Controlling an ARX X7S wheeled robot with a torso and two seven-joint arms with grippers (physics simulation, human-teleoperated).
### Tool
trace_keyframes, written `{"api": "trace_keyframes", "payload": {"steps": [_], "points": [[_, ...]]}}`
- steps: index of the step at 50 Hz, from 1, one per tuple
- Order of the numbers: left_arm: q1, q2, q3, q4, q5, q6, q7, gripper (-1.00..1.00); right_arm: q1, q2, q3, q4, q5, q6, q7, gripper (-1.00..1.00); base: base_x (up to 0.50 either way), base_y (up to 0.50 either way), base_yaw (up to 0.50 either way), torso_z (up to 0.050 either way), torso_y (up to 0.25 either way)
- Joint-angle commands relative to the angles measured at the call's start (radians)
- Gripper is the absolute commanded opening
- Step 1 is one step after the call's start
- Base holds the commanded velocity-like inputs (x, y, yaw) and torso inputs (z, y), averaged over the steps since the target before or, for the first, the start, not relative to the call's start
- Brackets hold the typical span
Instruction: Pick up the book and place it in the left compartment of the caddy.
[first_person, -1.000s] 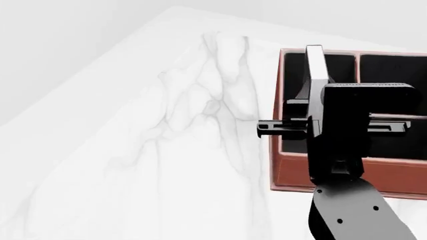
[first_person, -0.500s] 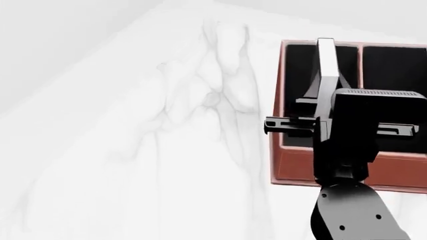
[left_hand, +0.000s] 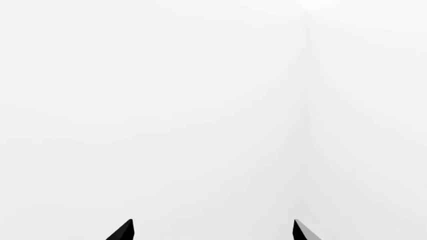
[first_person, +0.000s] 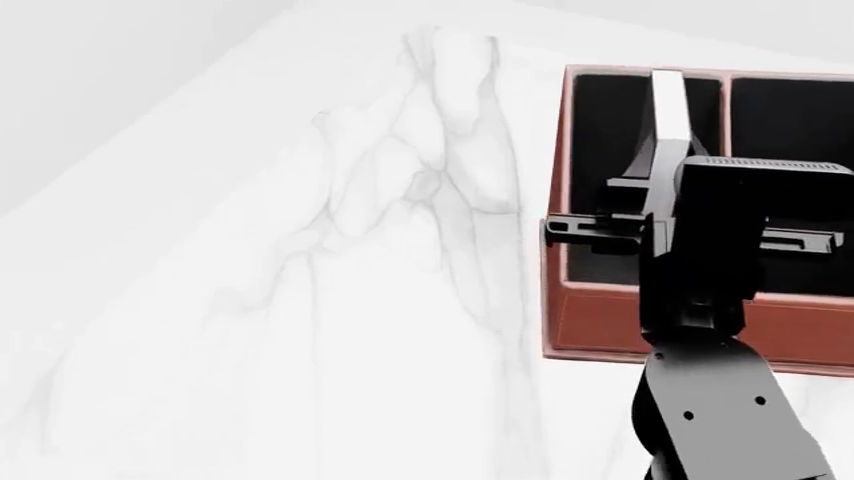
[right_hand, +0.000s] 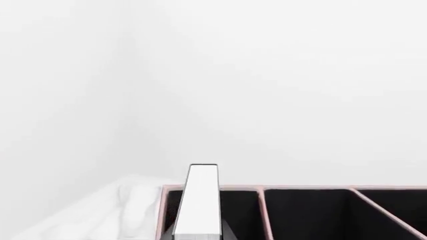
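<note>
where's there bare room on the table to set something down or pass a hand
The marble table is bare everywhere left of the caddy. It is crowded at the caddy: the right gripper holds the book edge-up over the left compartment.

White marble-look worktop (first_person: 334, 330) with faint grey veining running down its middle. The caddy (first_person: 594, 325) sits directly on it at the right side of the head view: reddish-brown box, black interior, dividers inside. Its left wall stands just right of the veined patch. Right wrist view shows the worktop's pale edge (right_hand: 127, 210) beside the caddy corner (right_hand: 162, 210).
</note>
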Motion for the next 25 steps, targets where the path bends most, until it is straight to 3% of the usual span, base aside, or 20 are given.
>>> {"api": "trace_keyframes", "payload": {"steps": [1, 6, 11, 22, 25], "points": [[-0.029, 0.022, -0.027, -0.029, 0.001, -0.039, 0.027, 1.00, 0.119, -0.066, 0.004, 0.202, -0.105, -0.048, -0.094, -1.00, 0.00, 0.00, 0.00, 0.000, 0.000], [-0.029, 0.024, -0.030, -0.035, 0.008, -0.023, 0.026, 1.00, 0.153, -0.088, -0.010, 0.282, -0.120, -0.078, -0.123, -1.00, 0.00, 0.00, 0.00, 0.000, 0.003], [-0.023, 0.025, -0.032, -0.028, -0.006, -0.009, 0.036, 1.00, 0.168, -0.101, -0.015, 0.328, -0.125, -0.099, -0.138, -1.00, 0.00, 0.00, 0.00, 0.000, -0.241], [-0.026, 0.020, -0.027, -0.030, 0.008, -0.016, 0.026, 1.00, 0.160, -0.094, -0.015, 0.290, -0.123, -0.087, -0.126, -1.00, 0.00, 0.00, 0.00, 0.000, -0.029], [-0.022, 0.020, -0.026, -0.029, 0.020, -0.002, 0.027, 1.00, 0.151, -0.088, -0.014, 0.264, -0.121, -0.079, -0.118, -1.00, 0.00, 0.00, 0.00, 0.000, -0.242]]}}
